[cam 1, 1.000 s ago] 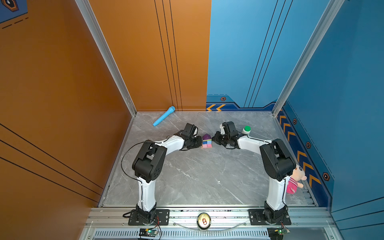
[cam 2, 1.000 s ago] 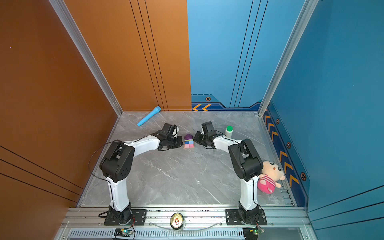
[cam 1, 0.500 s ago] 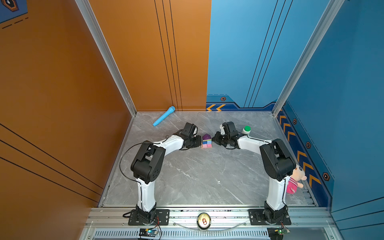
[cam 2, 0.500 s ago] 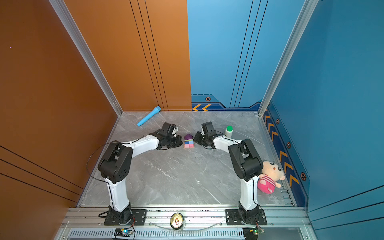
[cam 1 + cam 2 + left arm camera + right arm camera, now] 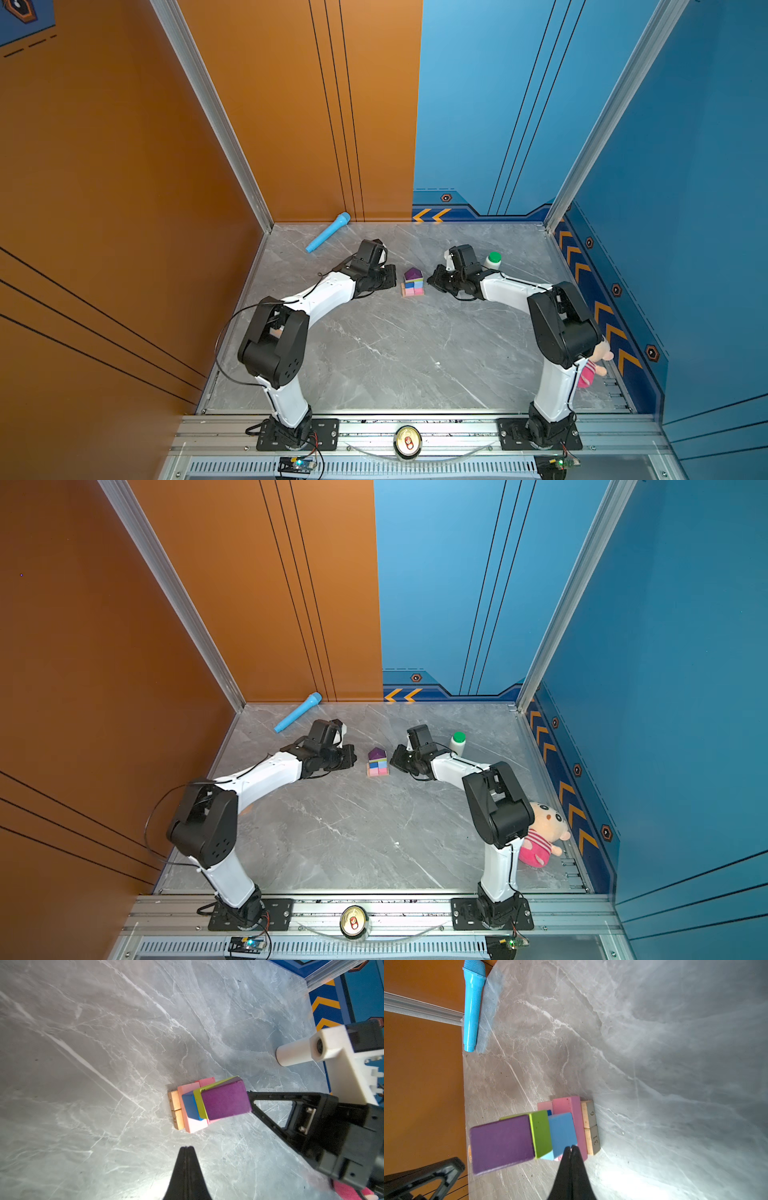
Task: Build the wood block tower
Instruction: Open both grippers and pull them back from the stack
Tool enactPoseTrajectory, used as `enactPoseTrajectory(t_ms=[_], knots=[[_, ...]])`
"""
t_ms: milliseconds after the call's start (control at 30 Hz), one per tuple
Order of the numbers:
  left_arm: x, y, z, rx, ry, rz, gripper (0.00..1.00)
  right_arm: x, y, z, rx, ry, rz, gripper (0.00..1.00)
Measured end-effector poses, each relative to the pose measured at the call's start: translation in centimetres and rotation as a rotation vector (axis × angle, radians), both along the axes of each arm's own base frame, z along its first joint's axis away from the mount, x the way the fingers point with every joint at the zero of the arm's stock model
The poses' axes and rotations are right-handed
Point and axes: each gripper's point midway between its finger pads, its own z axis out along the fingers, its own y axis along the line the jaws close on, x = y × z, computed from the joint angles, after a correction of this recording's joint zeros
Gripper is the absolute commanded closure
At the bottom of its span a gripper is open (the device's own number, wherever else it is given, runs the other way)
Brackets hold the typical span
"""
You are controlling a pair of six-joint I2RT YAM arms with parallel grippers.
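The tower (image 5: 412, 282) (image 5: 377, 763) stands mid-table between both arms. Its tan bars (image 5: 589, 1128) lie at the bottom, with pink bars (image 5: 577, 1118) on them. Above come a light-blue cube (image 5: 562, 1132) and a dark-blue cube (image 5: 190, 1105), then a lime-green bar (image 5: 540, 1132) and a purple peaked block (image 5: 225, 1101) on top. My left gripper (image 5: 392, 276) (image 5: 187, 1148) is shut and empty, a short gap left of the tower. My right gripper (image 5: 432, 279) (image 5: 570, 1147) is shut and empty, its tips right beside the tower; I cannot tell whether they touch.
A light-blue toy microphone (image 5: 328, 232) lies at the back left by the orange wall. A white bottle with a green cap (image 5: 493, 260) stands behind the right wrist. A plush doll (image 5: 544, 833) sits by the right arm's base, and a can (image 5: 407, 441) on the front rail.
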Motion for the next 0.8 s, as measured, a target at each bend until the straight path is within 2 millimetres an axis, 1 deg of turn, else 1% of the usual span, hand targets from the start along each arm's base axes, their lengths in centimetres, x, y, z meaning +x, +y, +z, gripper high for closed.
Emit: enactPoseTrajectory(t_ms=[67,267,333,467,567,667,700,767,800], knots=[[-0.5,1.2,1.0,0.007,-0.023,0.017,1.0,-0.4,-0.7,1.2,-0.005,-0.025,-0.008,1.0],[-3.0,6.2,5.1,0.04,-0.137,0.101,1.0,-1.6,-3.1,5.7,-0.024,-0.12,-0.042,1.0],[-4.2,7.9,6.4,0.055,-0.182,0.133,1.0,-2.2,-4.3,7.1,-0.032,-0.152,-0.064,1.0],[-6.4,11.0,8.3,0.086,-0.261,0.195,0.96,-3.4,-6.8,8.9,-0.054,-0.198,-0.111,1.0],[-7.9,12.8,9.2,0.118,-0.308,0.237,0.93,-4.4,-8.7,10.5,-0.088,-0.237,-0.146,1.0],[-9.1,14.5,9.3,0.159,-0.336,0.274,0.9,-5.7,-10.3,12.4,-0.116,-0.294,-0.177,0.96],[-9.4,15.0,9.2,0.173,-0.343,0.289,0.88,-6.2,-11.0,13.1,-0.125,-0.317,-0.192,0.93],[-10.0,15.9,8.7,0.202,-0.351,0.313,0.78,-7.2,-12.5,14.2,-0.142,-0.354,-0.226,0.87],[-10.3,16.4,8.3,0.222,-0.353,0.323,0.77,-7.7,-13.4,14.6,-0.154,-0.375,-0.25,0.85]])
